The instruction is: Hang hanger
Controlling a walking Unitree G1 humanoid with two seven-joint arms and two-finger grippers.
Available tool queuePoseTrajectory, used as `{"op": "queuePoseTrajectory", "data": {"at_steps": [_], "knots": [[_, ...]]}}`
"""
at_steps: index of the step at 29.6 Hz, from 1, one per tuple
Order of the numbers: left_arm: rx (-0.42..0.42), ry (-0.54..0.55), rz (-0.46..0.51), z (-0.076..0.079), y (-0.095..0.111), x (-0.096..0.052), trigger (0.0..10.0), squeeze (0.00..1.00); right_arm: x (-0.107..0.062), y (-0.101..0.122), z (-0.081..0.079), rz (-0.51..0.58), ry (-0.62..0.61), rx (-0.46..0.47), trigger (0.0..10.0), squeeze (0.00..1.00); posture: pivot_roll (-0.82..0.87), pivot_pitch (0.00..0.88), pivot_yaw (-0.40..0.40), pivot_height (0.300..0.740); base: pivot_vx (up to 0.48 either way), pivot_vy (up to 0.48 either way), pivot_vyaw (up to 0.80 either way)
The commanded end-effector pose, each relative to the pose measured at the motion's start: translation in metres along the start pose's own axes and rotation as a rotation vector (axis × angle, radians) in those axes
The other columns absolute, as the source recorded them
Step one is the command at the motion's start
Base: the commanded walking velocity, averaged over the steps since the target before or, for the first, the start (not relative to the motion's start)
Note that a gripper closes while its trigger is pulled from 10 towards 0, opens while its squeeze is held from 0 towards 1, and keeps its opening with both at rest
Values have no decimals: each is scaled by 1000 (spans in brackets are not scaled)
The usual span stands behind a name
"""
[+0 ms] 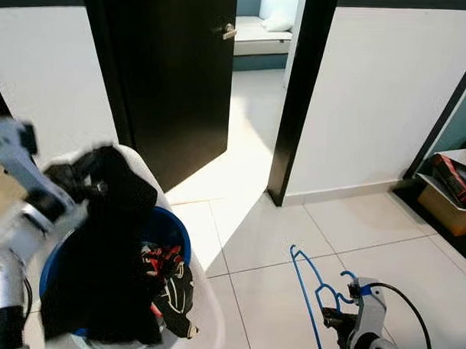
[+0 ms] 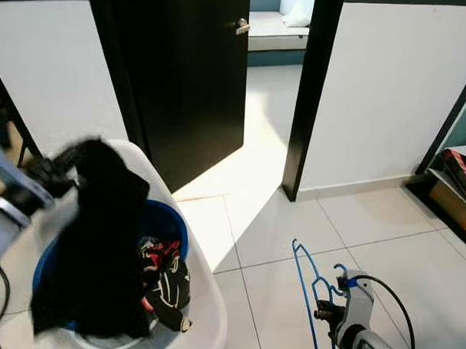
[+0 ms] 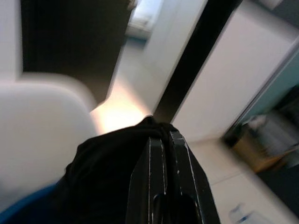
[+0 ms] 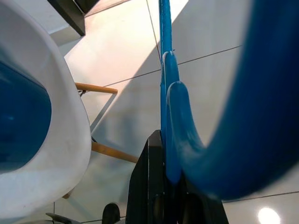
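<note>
Blue plastic hanger [image 1: 309, 288], light but springy, sits clamped near its hook in my right hand [image 1: 337, 320] at lower right, while my left hand [image 3: 167, 140] grips black cloth [image 1: 108, 247].

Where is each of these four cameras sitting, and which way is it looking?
Left eye view: on the head, looking down at a white chair, open door and tiled floor; both arms show.
Right eye view: beside it, same scene.
Left wrist view: along the left hand, shut on a black garment.
Right wrist view: along the right hand, shut on a blue hanger.
Both wrist views share the chair.
</note>
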State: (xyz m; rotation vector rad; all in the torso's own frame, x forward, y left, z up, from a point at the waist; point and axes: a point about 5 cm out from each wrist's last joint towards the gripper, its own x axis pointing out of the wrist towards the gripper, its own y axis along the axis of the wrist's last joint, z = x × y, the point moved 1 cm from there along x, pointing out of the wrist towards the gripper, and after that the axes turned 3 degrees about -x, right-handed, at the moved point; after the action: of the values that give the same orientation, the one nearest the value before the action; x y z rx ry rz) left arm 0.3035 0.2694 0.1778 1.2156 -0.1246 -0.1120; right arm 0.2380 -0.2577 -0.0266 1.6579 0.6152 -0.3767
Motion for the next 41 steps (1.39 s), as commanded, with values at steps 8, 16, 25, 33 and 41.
{"op": "queuePoseTrajectory", "data": {"at_steps": [8, 16, 25, 33, 41], "knots": [[119, 44, -140, -7, -36, -6, 2627, 0, 0, 4, 1, 14, -1, -7, 10000, 0, -21, 0, -17, 740, 0, 0, 0], [96, -219, 80, 49, 16, 10, 0, 0, 0, 4, 1, 10, 2, -7, 10000, 0, -18, 0, -22, 740, 0, 0, 0], [119, -771, 101, 137, 42, -11, 0, 0, 0, 4, 0, 10, 1, -7, 10000, 0, -18, 0, -19, 740, 0, 0, 0], [273, -914, -294, 147, -41, -24, 0, 0, 1, 4, -1, 12, -5, -3, 10000, 0, -30, 0, -4, 740, 0, 0, 0], [339, -636, -466, 124, -85, -12, 10000, 1000, 1, 3, 0, 7, -6, -3, 10000, 0, -23, 0, -12, 740, 0, 0, 0]]}}
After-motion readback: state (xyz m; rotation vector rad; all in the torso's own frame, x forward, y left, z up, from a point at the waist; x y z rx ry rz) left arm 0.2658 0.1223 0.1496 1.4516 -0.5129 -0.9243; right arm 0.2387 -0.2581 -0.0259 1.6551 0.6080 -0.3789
